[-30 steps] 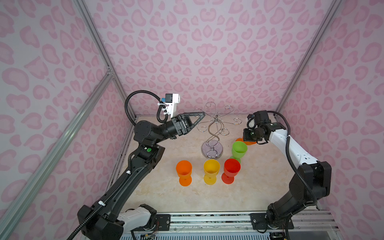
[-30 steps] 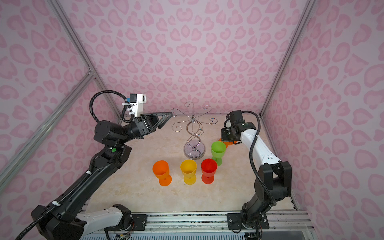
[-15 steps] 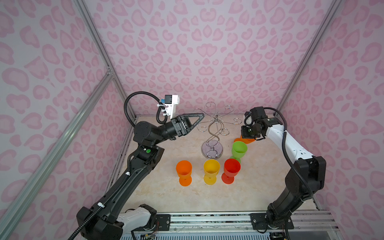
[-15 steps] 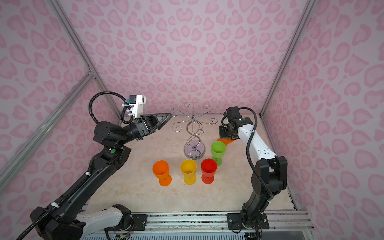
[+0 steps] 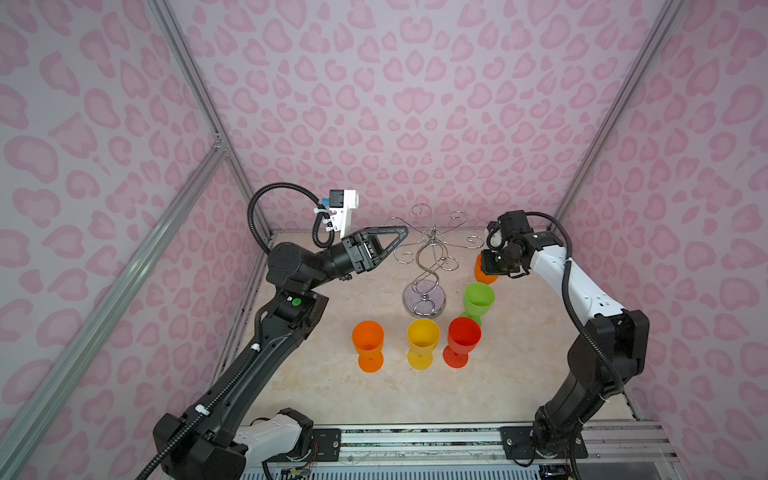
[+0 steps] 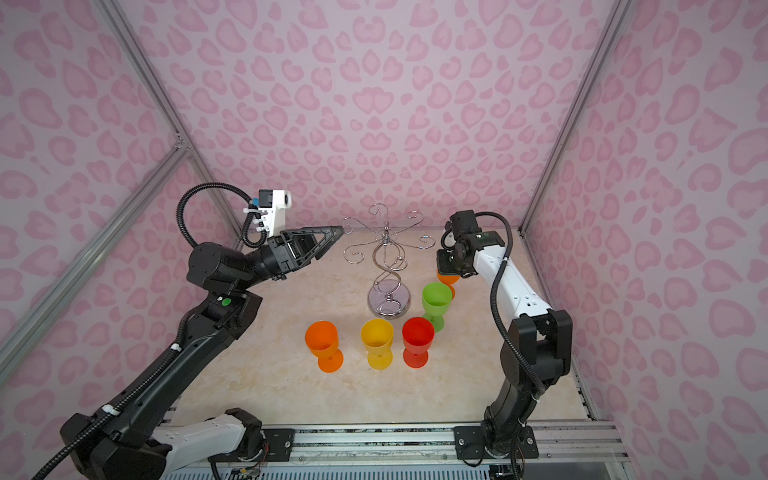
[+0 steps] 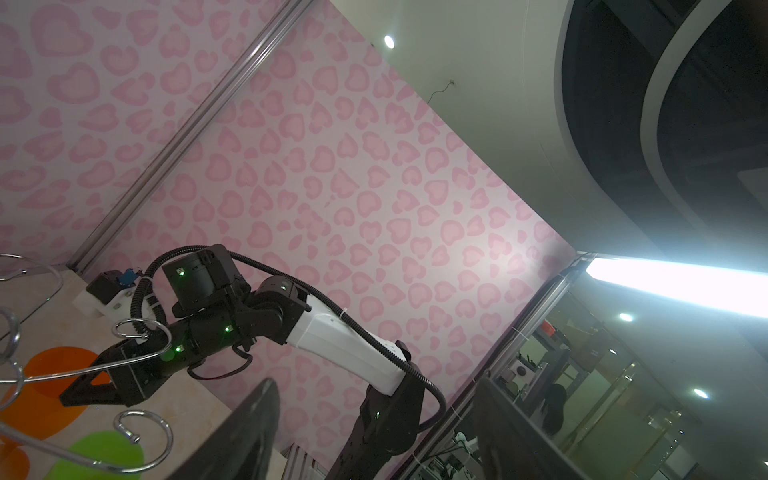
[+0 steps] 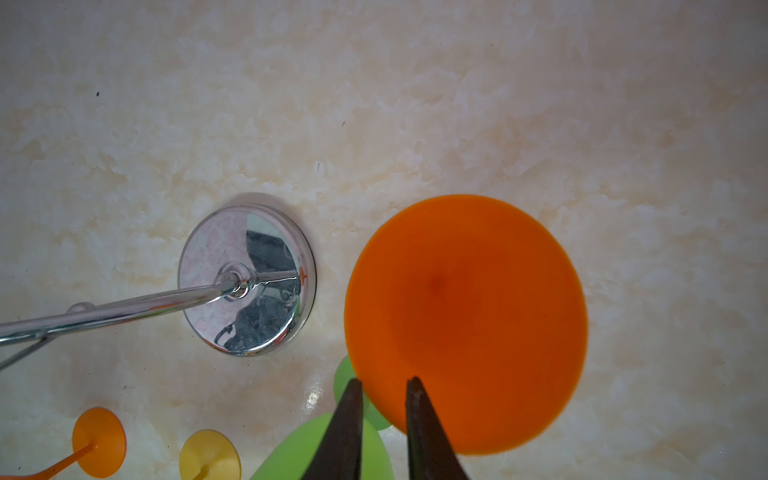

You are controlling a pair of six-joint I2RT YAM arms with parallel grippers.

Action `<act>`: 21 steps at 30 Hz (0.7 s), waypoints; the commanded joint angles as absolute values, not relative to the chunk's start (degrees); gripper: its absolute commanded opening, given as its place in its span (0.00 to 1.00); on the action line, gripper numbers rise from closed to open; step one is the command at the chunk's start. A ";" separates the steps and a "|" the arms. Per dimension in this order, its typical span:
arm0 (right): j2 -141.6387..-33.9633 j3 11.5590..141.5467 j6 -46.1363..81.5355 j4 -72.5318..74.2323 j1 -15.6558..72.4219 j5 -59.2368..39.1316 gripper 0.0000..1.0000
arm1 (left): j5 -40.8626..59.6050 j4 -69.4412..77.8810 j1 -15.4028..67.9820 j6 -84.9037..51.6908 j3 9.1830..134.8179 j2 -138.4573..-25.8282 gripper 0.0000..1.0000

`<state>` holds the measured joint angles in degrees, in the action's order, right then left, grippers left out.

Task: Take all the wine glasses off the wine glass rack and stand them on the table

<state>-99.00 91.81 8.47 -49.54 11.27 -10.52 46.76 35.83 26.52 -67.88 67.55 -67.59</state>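
The chrome wine glass rack (image 5: pixel 428 257) (image 6: pixel 386 257) stands mid-table, and no glass hangs from its curled arms. An orange wine glass (image 5: pixel 482 276) (image 6: pixel 449 279) stands upright on the table to the right of the rack's base (image 8: pixel 247 278). My right gripper (image 5: pixel 489 270) (image 8: pixel 383 381) points down over it. Its jaws are slightly parted and straddle the near rim of the glass (image 8: pixel 465 311). My left gripper (image 5: pixel 404 230) (image 6: pixel 340 230) (image 7: pixel 376 380) hovers open and empty beside a left arm tip of the rack.
In front of the rack stand an orange (image 5: pixel 368 343), a yellow (image 5: pixel 423 340) and a red glass (image 5: pixel 463 338). A green glass (image 5: pixel 478 299) stands right next to the one under my right gripper. Pink walls enclose the table on three sides.
My right gripper has shifted slightly toward the rack with the orange glass, and its jaws have parted a little. The left arm has not moved.
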 commanded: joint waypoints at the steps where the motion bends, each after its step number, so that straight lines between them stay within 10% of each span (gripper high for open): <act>1: -97.73 92.44 9.15 -49.09 11.33 -9.58 0.23 | 47.64 36.30 26.46 -67.04 68.16 -67.47 0.76; 21: -74.63 82.89 10.71 -39.78 7.04 -1.67 0.39 | 46.49 26.42 16.27 -60.25 65.61 -62.88 0.79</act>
<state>-77.32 85.03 10.33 -43.46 8.03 -4.08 47.03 29.63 18.35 -63.96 66.13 -64.20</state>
